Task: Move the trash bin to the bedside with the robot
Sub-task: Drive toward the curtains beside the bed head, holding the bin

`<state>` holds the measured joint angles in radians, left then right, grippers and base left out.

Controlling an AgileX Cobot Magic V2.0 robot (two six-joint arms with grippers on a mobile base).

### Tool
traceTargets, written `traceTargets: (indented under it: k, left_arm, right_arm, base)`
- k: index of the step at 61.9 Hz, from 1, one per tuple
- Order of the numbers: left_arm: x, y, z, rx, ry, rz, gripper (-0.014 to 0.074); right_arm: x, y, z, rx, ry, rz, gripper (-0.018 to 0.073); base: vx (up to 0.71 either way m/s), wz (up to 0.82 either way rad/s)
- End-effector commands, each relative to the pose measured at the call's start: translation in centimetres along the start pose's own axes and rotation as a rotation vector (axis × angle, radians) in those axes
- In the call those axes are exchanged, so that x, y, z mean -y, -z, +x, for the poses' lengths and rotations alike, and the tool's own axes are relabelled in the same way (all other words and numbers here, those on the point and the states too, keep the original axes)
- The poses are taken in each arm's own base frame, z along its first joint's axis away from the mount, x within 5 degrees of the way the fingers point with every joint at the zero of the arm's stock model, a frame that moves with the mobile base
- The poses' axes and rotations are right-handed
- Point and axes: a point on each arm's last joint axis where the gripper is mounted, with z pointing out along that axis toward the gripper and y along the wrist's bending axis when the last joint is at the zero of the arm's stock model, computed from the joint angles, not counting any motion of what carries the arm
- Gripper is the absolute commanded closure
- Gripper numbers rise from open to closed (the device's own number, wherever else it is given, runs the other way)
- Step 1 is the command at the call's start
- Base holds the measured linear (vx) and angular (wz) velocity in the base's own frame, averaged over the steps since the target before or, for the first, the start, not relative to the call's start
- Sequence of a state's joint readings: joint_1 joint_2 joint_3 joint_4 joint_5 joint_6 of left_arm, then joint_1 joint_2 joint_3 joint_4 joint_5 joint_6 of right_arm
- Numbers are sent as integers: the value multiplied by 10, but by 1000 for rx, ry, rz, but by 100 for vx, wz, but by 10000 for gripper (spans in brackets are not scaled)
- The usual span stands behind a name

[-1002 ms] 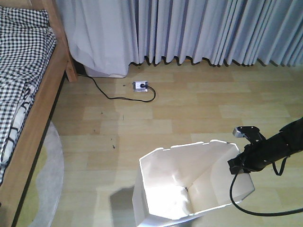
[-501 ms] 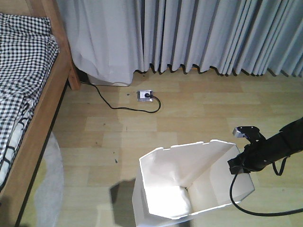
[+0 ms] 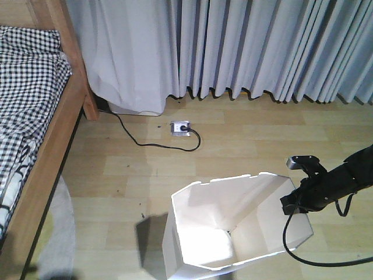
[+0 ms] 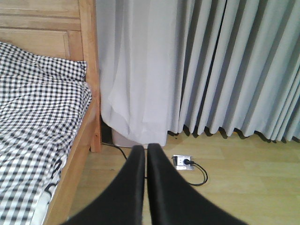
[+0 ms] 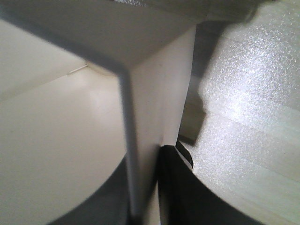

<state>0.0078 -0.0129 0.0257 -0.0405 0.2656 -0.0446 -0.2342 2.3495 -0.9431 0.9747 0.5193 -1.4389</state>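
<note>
The white trash bin (image 3: 217, 230) fills the lower middle of the front view, its rim open upward. My right gripper (image 3: 295, 204), at the end of a thin black arm, is shut on the bin's right rim. In the right wrist view the bin wall (image 5: 157, 101) runs between the jaws of the right gripper (image 5: 147, 161), with one black finger (image 5: 176, 187) outside it. The bedside (image 3: 51, 154), a wooden frame with checkered bedding (image 3: 26, 99), lies at the left, apart from the bin. My left gripper (image 4: 146, 150) is shut on nothing, pointing toward the curtains.
Grey curtains (image 3: 245, 46) hang along the far wall. A power strip (image 3: 179, 126) with a black cable (image 3: 137, 141) lies on the wooden floor ahead. A pale round rug (image 3: 58, 233) lies beside the bed frame at the lower left.
The curtains, power strip and bed have slid down and right in the front view. The bin and right arm keep the same place in it, the gripper still shut on the rim.
</note>
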Motion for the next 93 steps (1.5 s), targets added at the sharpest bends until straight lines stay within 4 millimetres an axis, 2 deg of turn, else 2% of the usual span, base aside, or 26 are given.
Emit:
traceTargets:
  k: [1,93]
  left_arm:
    - [0,0,-3,71,10,4,602]
    - [0,0,-3,71,10,4,602]
  right_arm:
    - [-18,24,-15,67,-4,-145,564]
    - [-18,24,-15,67,-4,-145,564]
  base:
    - [16,-2]
    - [16,1]
